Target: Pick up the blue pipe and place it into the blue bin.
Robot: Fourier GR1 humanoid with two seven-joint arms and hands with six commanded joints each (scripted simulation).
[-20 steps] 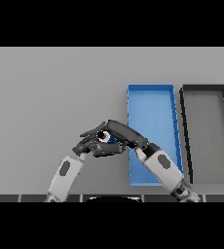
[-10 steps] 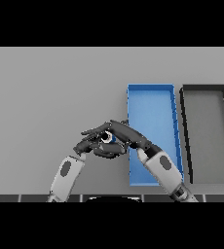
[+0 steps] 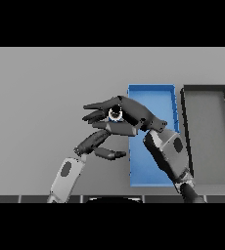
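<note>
Carrying the pipe to the bin

Our left hand [image 3: 97, 144] idles, fingers relaxed; our right hand [image 3: 129, 114] has fingers curled round the pipe [image 3: 115, 114], above the counter [image 3: 36, 97]. We keep it level and travel toward 1 o'clock over the bin [image 3: 151, 90].

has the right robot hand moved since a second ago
Yes, slightly. The right robot hand, closed on the blue pipe, has shifted toward the blue bin, its knuckles now overlapping the bin's left edge more.
</note>
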